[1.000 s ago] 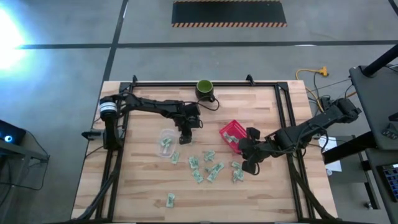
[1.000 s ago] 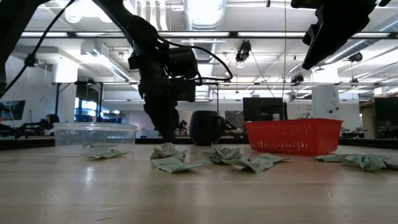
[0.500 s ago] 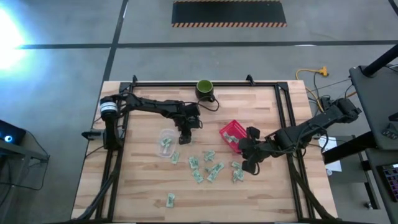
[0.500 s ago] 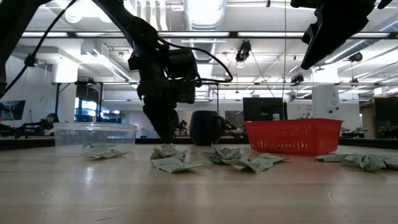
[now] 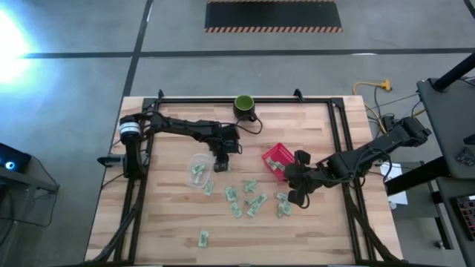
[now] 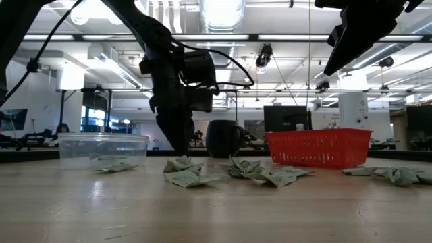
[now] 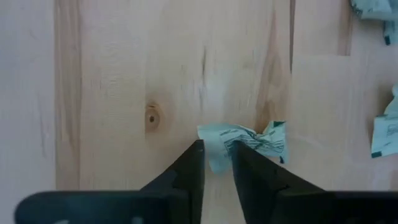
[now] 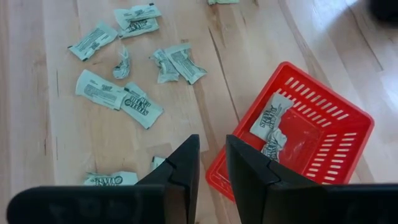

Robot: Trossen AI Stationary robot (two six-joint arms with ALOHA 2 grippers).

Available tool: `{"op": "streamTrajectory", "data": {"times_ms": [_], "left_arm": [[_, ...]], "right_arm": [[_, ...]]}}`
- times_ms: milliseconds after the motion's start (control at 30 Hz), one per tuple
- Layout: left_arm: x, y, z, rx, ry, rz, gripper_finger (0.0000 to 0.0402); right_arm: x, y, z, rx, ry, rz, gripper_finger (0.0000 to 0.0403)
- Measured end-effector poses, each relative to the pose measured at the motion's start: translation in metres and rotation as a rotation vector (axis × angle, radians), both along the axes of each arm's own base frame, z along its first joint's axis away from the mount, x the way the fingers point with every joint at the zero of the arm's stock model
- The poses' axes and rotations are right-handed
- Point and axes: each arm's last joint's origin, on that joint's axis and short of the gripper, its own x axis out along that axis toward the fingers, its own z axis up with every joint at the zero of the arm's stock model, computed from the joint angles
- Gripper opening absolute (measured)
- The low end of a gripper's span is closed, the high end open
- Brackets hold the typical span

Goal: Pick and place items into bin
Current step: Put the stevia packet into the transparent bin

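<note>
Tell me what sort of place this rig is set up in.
Probably an industrial-style lab or workshop. The low view shows exposed ceiling ducting and strip lights; the high view shows a bare concrete floor with a hazard-striped mat beyond the wooden table.

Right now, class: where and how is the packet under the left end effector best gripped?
Judging by its pose, grip the packet across its crumpled near end, coming straight down: it lies flat on the table, and the left end effector is already over that end there.
</note>
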Motion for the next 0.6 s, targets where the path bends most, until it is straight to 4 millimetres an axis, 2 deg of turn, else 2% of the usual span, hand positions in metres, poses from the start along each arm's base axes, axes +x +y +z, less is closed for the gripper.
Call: {"op": "streamTrajectory", "data": {"times_ms": [167,433,600], "left_arm": [[0.003,0.001,0.006,-0.002,-0.005,-0.001,0.0043],[0.012,-0.009,0.023,0.052,-0.033,-0.138,0.0042],[0.015,-0.009,0.03,0.039,-0.01,-0.038,0.0043]], "right_arm": [[0.0,0.0,0.0,0.0,0.0,0.0,0.0068],[0.0,0.0,0.0,0.0,0.0,0.001,0.0068],[0.0,0.0,0.0,0.0,0.0,0.001,0.0068]]}}
